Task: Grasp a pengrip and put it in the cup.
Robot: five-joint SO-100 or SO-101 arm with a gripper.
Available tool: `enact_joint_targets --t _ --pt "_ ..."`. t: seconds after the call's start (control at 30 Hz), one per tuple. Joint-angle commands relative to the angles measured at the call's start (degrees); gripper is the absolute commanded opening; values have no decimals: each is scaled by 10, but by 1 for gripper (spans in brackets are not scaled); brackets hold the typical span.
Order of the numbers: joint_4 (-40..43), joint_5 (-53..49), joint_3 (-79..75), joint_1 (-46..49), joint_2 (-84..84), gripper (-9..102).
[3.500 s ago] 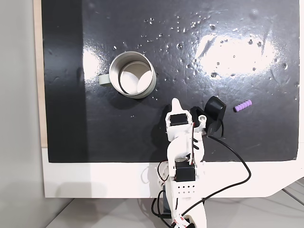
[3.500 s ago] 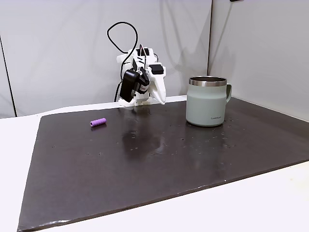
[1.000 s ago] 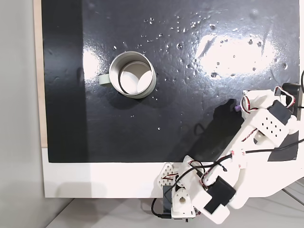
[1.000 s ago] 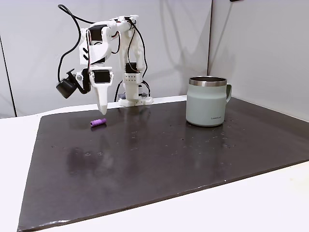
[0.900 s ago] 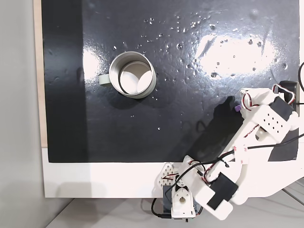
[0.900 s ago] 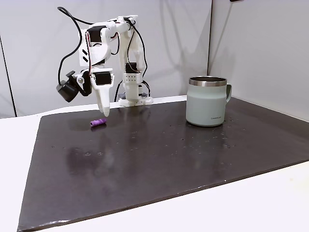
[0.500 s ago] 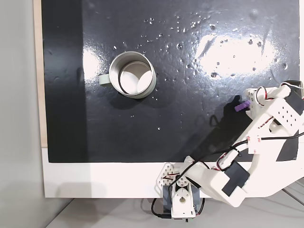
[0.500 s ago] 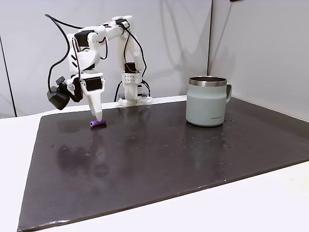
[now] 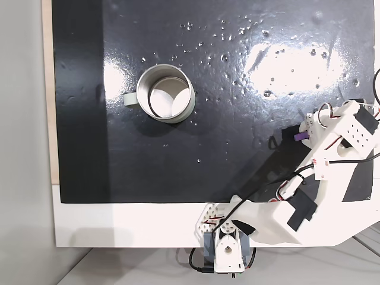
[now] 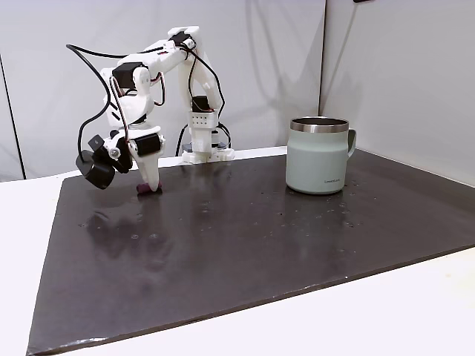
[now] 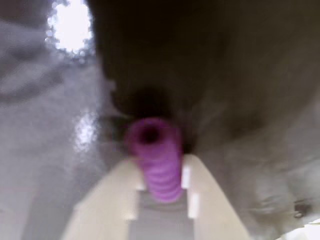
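Fixed view from above first: your small light-purple ribbed rubber pengrip [image 9: 300, 136] lies on the glossy black surface [image 9: 237, 89] at the right side, its long axis running left-right with a slight upward tilt toward the right. Just its left end shows; the white arm head covers the rest. The pincer [image 9: 306, 132] sits right over it, but from here you cannot tell how wide it stands. The round grey-white metal cup [image 9: 165, 93], handle pointing left, stands well apart at upper left. Half a second ago more of the purple tube showed; the arm head has since moved in over it.

Fixed view from the side: the pincer [image 10: 151, 185] points straight down with its tip at the surface, and the pengrip [image 10: 142, 192] is a dark purple speck just beside the tip. The cup [image 10: 319, 156] stands upright far to the right. Compared with half a second ago, the pincer has dropped lower and the black camera body hangs closer to the surface.

Wrist view, blurred: you look along the pengrip [image 11: 156, 155], its hollow end facing the camera's far side, axis running up-down in the picture. It lies between the two cream fingers [image 11: 107, 200], which flank it closely; whether they press it you cannot tell.
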Motion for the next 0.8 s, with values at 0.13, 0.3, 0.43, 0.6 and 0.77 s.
enact_joint_targets --t 0.13,0.3,0.43,0.6,0.77 --pt "59 17 -64 -18 18 0" --pt "126 70 -129 -64 62 0" --pt "180 116 -177 -105 99 0" --pt "206 160 -186 -173 163 0" --pt "229 222 -208 -263 188 0"
